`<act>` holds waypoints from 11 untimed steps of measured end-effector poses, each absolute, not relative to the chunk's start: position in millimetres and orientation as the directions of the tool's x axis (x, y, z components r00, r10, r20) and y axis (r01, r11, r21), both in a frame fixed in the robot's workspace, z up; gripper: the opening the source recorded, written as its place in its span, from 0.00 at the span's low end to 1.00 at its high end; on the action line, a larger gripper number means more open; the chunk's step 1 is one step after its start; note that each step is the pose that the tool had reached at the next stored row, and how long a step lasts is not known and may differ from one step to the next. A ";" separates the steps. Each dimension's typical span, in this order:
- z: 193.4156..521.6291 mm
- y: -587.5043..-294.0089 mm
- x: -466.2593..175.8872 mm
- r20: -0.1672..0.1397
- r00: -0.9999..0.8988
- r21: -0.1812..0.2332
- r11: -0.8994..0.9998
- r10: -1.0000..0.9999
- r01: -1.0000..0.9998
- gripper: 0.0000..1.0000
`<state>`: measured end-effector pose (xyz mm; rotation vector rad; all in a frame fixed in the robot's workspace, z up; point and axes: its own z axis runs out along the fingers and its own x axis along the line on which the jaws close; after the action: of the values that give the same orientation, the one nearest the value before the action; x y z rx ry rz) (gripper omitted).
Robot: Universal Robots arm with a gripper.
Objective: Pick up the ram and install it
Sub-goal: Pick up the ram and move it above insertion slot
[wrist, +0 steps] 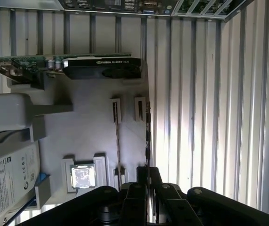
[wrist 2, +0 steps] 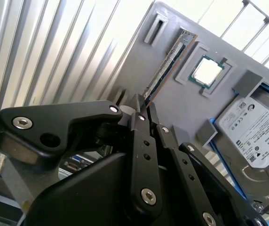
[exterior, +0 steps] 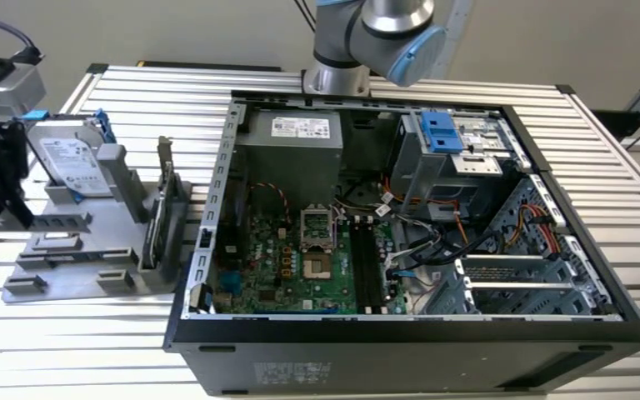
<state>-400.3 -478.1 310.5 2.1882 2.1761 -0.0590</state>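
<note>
I see the slatted bench [exterior: 587,167] carrying the open computer case [exterior: 409,350], which stands beyond the expansion card [wrist: 101,67] from the fingers [wrist 2: 138,127]. Under the fingers lies the grey tray [wrist 2: 172,108], with the hard drive [wrist 2: 252,136] off to one side of them. The fingers are pinching the ram [wrist 2: 165,66] by its middle, and it juts straight out ahead of them above the tray. A small processor chip [wrist 2: 207,71] sits in its tray pocket just beside the ram.

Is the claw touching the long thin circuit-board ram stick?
Yes. The claw is closed on the middle of the ram stick.
</note>
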 end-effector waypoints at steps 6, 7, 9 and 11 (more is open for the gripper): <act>314.0 -478.1 -400.3 -0.066 0.006 0.012 -0.006 0.998 1.000 0.00; 314.8 -478.1 -400.3 -0.066 0.007 0.012 -0.006 0.998 1.000 0.00; 316.1 -478.1 -400.4 -0.066 0.007 0.012 -0.006 0.998 1.000 0.00; 318.0 -478.1 -400.3 -0.066 0.007 0.012 -0.006 0.998 1.000 0.00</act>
<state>-400.3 -478.1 318.0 2.1893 2.1750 -0.0591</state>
